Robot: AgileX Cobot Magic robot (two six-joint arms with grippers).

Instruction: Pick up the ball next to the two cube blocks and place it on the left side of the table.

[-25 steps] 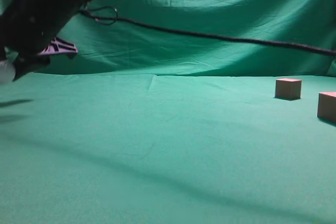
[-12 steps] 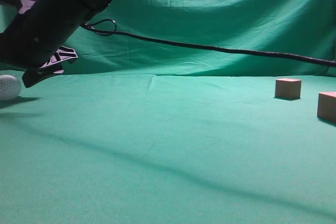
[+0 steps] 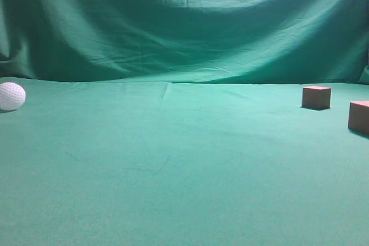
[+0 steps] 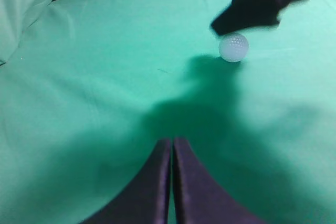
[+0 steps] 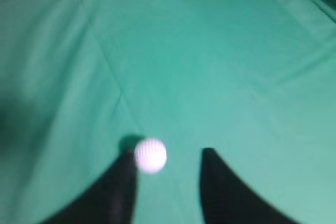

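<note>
Right wrist view showed the right pincer point(image 5: 168, 182) with its two dark fingers point(image 5: 223, 192) spread apart and nothing held between them; the image was blurred. The ball point(image 5: 150, 155) lay on the table point(image 5: 220, 66) just past the tip of the left-hand finger and toward that side of the gap, free of both fingers, with a small dark shadow close beside it. Beyond the ball, only wrinkled green cloth ran on to the far edge of that picture. In the left wrist view, the left pincer point(image 4: 171, 182) had its two dark fingers pressed together, tips meeting in a narrow seam, and gripped nothing. Its broad shadow spread over the cloth directly ahead of the tips. Farther out from the left pincer and off to its right, the ball point(image 4: 233, 47) sat on the table point(image 4: 94, 77), well apart from the closed fingers. Just behind the ball, at the upper right of that picture, a blurred dark shape, apparently part of the other arm point(image 4: 262, 1), hung above it; whether it touched the ball could not be told. In the exterior view, the ball point(image 3: 11, 96) rested alone at the far left edge of the table point(image 3: 173, 159), and neither pincer was clearly shown there. The two cube blocks point(image 3: 316, 97) stood at the far right, well apart from the ball, the second one cut by the picture's edge. The green backdrop point(image 3: 196, 27) closed the scene behind.
</note>
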